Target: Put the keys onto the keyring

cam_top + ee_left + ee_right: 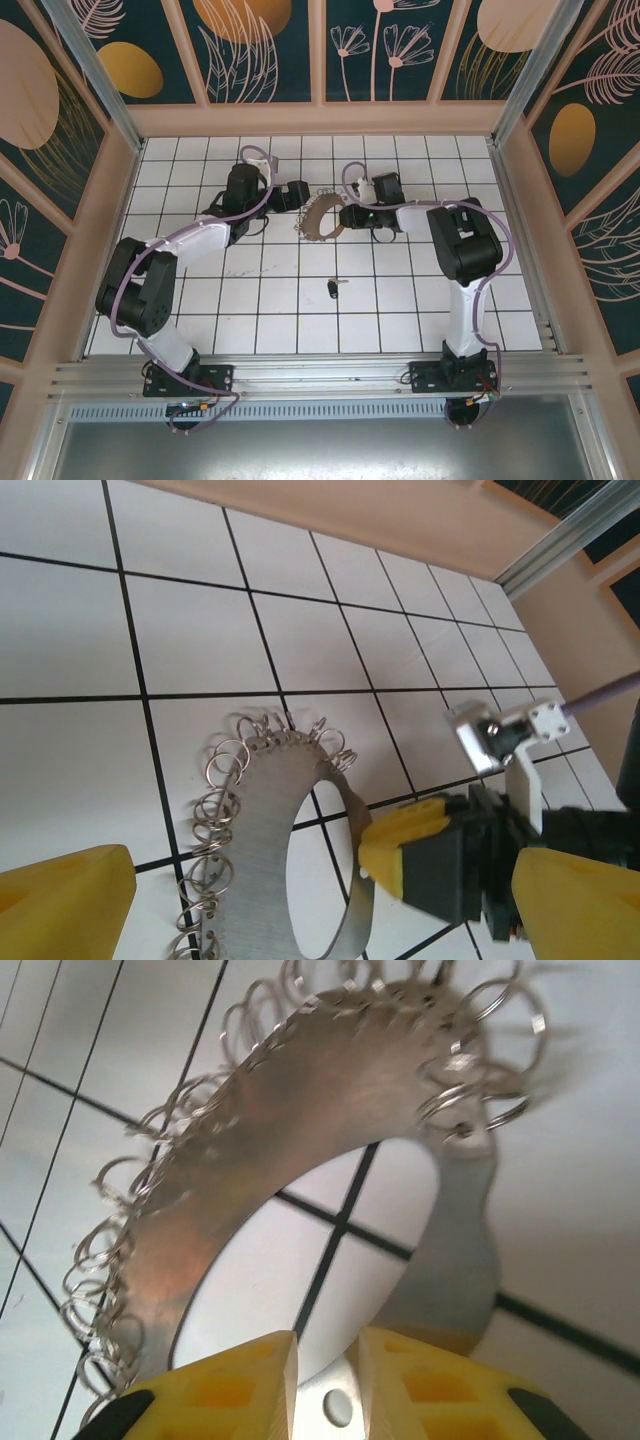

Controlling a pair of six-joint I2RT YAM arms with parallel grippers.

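Yellow-fingered right pincer (326,1348) on keyring (300,1140) edge, key (333,288) well apart.

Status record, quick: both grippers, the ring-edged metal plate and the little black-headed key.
keyring: flat silvery metal loop plate edged with small wire rings, between the grippers
right gripper: shut on keyring, pinching its plate
left gripper: open, beside keyring, not gripping
key: small black-headed key with silver blade, lying on white tiled table, apart from keyring

Matt brushed-metal keyring (300,1130) (shiny wire loops (100,1260))
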